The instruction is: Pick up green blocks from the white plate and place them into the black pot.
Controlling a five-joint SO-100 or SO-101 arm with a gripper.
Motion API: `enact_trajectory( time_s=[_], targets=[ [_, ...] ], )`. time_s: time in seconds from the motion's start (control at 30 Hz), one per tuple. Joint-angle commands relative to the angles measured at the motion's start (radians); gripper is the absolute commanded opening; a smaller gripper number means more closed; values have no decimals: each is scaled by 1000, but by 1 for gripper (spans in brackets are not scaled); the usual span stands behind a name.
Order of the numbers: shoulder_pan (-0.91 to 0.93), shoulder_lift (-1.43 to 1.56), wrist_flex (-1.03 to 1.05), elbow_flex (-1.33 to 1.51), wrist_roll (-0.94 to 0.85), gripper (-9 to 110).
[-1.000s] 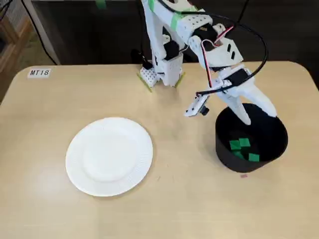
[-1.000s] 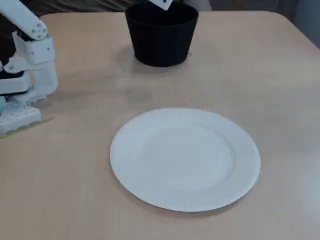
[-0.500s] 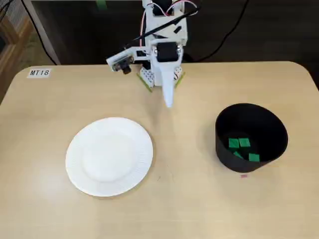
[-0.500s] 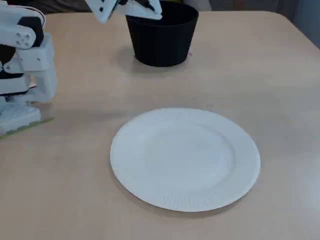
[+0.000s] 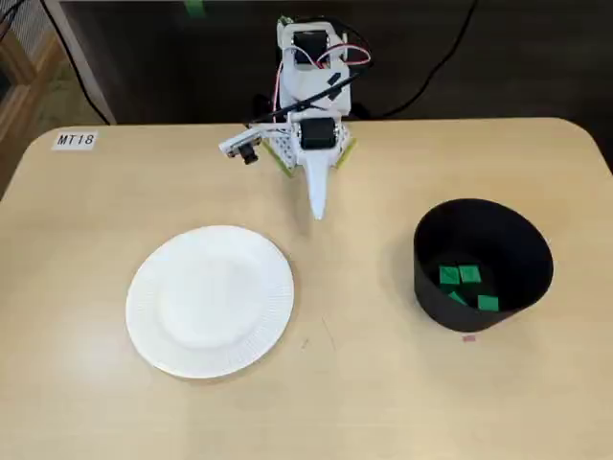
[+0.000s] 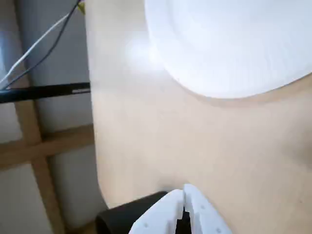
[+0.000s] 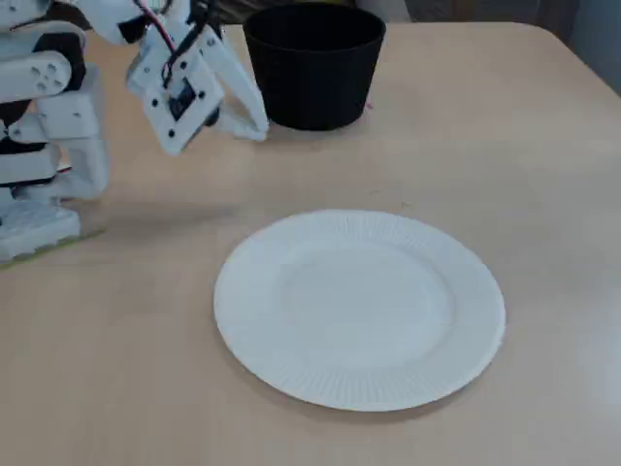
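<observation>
Bareness is being shown by the white plate at the lower left of a fixed view. The green blocks are lying inside the black pot at right centre, well apart from the plate and to the lower right of the fingertips. They are squarish, so no long axis is being offered. The gripper is being held at upper centre, the arm folded close over its base, the fingers pointing down-frame and pressed together on nothing. In the wrist view the gripper is being seen at the bottom edge, jaws touching and empty, with the plate filling the upper right. In a fixed view from the table's side the gripper is being carried low at upper left, left of the pot in the frame, and the plate at centre is lying bare. By this judgement blocks are still being left to fetch.
</observation>
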Motion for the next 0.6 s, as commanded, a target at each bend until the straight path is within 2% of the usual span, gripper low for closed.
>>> enact_trajectory(
  time_s=[0.0, 0.57],
  targets=[
    [-9, 6, -2, 40, -2, -2],
    [-43, 6, -23, 83, -28, -2]
  ],
)
